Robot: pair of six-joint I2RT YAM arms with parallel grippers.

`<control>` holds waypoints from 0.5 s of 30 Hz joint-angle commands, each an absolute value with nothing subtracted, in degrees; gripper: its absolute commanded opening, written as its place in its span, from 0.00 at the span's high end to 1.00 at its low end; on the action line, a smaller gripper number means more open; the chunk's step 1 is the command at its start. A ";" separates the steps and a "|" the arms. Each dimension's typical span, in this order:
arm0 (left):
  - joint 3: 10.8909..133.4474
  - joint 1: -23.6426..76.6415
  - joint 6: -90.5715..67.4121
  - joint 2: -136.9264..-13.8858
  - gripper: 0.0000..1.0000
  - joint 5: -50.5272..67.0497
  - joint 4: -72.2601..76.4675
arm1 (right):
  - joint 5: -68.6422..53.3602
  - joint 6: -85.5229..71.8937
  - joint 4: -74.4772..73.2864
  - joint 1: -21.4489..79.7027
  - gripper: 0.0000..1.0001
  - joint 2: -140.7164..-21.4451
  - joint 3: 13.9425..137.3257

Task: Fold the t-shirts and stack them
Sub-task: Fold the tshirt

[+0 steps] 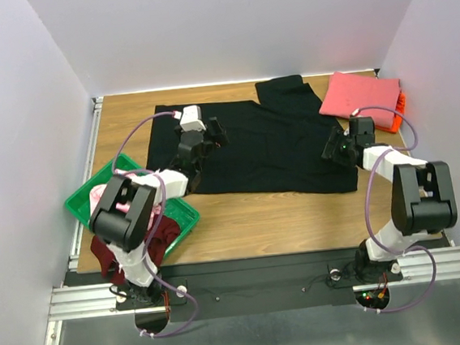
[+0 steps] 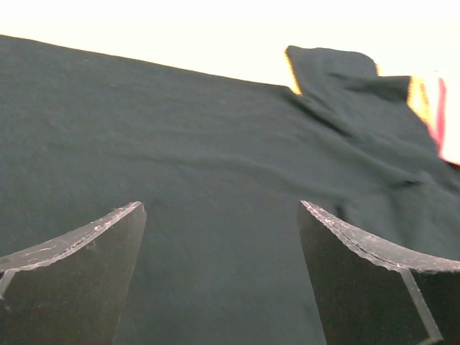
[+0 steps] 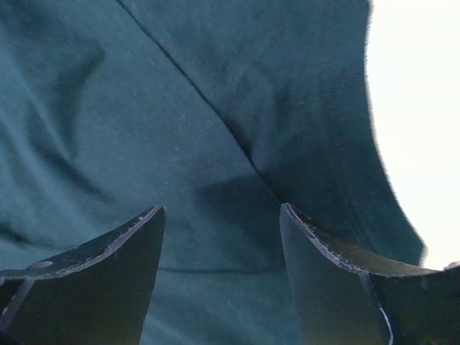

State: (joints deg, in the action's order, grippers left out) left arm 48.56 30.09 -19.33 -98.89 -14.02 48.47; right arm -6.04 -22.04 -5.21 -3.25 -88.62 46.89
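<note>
Black tee [image 1: 268, 148] is lying spread out, mostly flat, across the far half of the table [image 1: 251, 219], w/ one part reaching out past its far edge. L gripper [image 1: 216, 131] is hovering over the tee's left part, jaws standing wide apart w/ nothing between them, only dark cloth underneath. R gripper [image 1: 331, 148] is sitting low at the tee's right near corner, jaws also parted. Cloth & a seam are showing in the gap, not pinched as far as I'm seeing. Just beyond the black tee's right far corner a coral-pink tee [image 1: 359, 95] is lying folded on an orange tee [image 1: 401, 107], so the stack is prob. going there. Right at the black tee's left near corner a green tray [image 1: 82, 205] is holding a light pink tee [image 1: 100, 189], w/ a maroon tee [image 1: 107, 253] bunched at its near side. Seems they're lining up, first fold not yet made. Next move is prob. asking both grippers to come down on one edge, pinch it, & carry it across evenly so the fold isn't skewing.
</note>
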 commanded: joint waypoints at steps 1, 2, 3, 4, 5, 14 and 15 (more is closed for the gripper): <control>53.60 26.55 -19.24 -103.70 0.01 -7.40 49.13 | -7.12 -21.62 1.67 -2.29 0.29 -91.13 50.62; 54.14 25.85 -19.60 -104.75 0.01 -6.77 48.87 | -6.77 -21.62 1.67 -2.20 0.29 -92.71 50.89; 54.49 25.40 -20.03 -106.68 0.01 -6.16 48.69 | -6.33 -21.71 1.50 -2.11 0.29 -93.59 50.89; 54.93 24.53 -20.91 -107.40 0.01 -5.28 48.69 | -5.63 -21.71 1.49 -2.02 0.29 -94.65 50.71; 55.02 24.26 -21.18 -108.19 0.01 -5.10 48.60 | -5.54 -21.80 1.49 -2.02 0.29 -95.18 50.45; 54.41 21.01 -25.05 -112.85 0.01 -3.77 45.79 | -3.78 -23.73 0.18 1.13 0.29 -93.43 45.09; 54.14 20.92 -25.05 -112.59 0.01 -4.04 45.62 | -3.52 -23.90 0.18 1.32 0.29 -92.99 43.78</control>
State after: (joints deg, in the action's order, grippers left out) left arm 53.43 21.80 -23.20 -113.43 -5.04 45.93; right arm -4.91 -22.68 1.04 -0.69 -94.08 47.29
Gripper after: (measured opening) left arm 0.985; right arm 0.708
